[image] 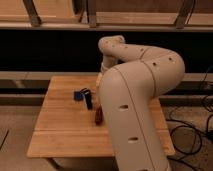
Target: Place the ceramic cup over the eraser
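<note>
The eraser (pixel 88 99) is a slim black bar standing on the wooden table (pixel 60 125), left of centre. My gripper (pixel 100 80) is only partly visible at the edge of my arm (pixel 135 100), over the far part of the table, up and to the right of the eraser. The white ceramic cup is hidden behind my arm.
A small blue object (pixel 78 94) lies just left of the eraser. A dark reddish-brown oblong thing (pixel 98 116) lies in front of it. My arm's bulk covers the table's right half. A dark shelf and rails run behind the table.
</note>
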Controlling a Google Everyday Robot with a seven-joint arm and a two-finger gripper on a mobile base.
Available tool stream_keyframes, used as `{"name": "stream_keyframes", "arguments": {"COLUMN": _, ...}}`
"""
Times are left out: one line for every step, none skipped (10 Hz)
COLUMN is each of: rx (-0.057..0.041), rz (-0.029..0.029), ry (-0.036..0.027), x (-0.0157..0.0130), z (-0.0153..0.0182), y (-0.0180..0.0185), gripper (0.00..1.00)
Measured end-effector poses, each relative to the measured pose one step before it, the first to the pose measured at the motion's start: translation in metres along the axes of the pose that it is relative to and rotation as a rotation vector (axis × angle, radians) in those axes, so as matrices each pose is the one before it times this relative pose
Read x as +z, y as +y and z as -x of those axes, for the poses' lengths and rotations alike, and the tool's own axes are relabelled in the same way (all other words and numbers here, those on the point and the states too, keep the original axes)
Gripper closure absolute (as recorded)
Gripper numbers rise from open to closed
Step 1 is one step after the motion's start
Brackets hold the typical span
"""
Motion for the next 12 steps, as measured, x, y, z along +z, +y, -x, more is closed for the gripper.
{"name": "stream_keyframes", "arguments": {"rx": -0.01395, "rz": 0.00536, "ry": 0.02146, "x": 0.0075, "z": 0.00317, "y": 0.00366, "gripper": 0.2}}
{"name": "stream_keyframes", "arguments": {"rx": -0.01695, "rz": 0.00768, "ry": 0.02818, "x": 0.00988, "z": 0.00331, "y": 0.00369, "gripper": 0.2}}
{"name": "stream_keyframes", "arguments": {"rx": -0.01212, "rz": 0.00648, "ry": 0.02426, "x": 0.00825, "z": 0.00271, "y": 0.00179, "gripper": 0.2}}
{"name": "stream_keyframes", "arguments": {"rx": -0.01186, "rz": 0.00684, "ry": 0.03009, "x": 0.01043, "z": 0.00306, "y": 0.00116, "gripper": 0.2}}
{"name": "stream_keyframes", "arguments": {"rx": -0.00266, "rz": 0.0049, "ry": 0.01424, "x": 0.00572, "z": 0.00259, "y": -0.00024, "gripper": 0.2}}
{"name": "stream_keyframes", "arguments": {"rx": -0.00148, "rz": 0.00364, "ry": 0.01157, "x": 0.00467, "z": 0.00111, "y": -0.00054, "gripper": 0.2}}
{"name": "stream_keyframes", "arguments": {"rx": -0.00008, "rz": 0.0002, "ry": 0.00021, "x": -0.00004, "z": 0.00017, "y": -0.0002, "gripper": 0.25}}
{"name": "stream_keyframes", "arguments": {"rx": -0.00001, "rz": 0.00002, "ry": -0.00008, "x": -0.00002, "z": 0.00001, "y": -0.00001, "gripper": 0.34}}
{"name": "stream_keyframes", "arguments": {"rx": -0.00003, "rz": 0.00002, "ry": 0.00007, "x": 0.00008, "z": 0.00001, "y": 0.00003, "gripper": 0.42}}
{"name": "stream_keyframes", "arguments": {"rx": 0.00004, "rz": 0.00003, "ry": 0.00021, "x": 0.0001, "z": -0.00007, "y": -0.00002, "gripper": 0.55}}
{"name": "stream_keyframes", "arguments": {"rx": -0.00005, "rz": 0.00017, "ry": -0.00011, "x": -0.00006, "z": 0.00003, "y": 0.00008, "gripper": 0.65}}
{"name": "stream_keyframes", "arguments": {"rx": 0.00007, "rz": -0.00002, "ry": 0.00002, "x": 0.00002, "z": -0.00001, "y": -0.00002, "gripper": 0.73}}
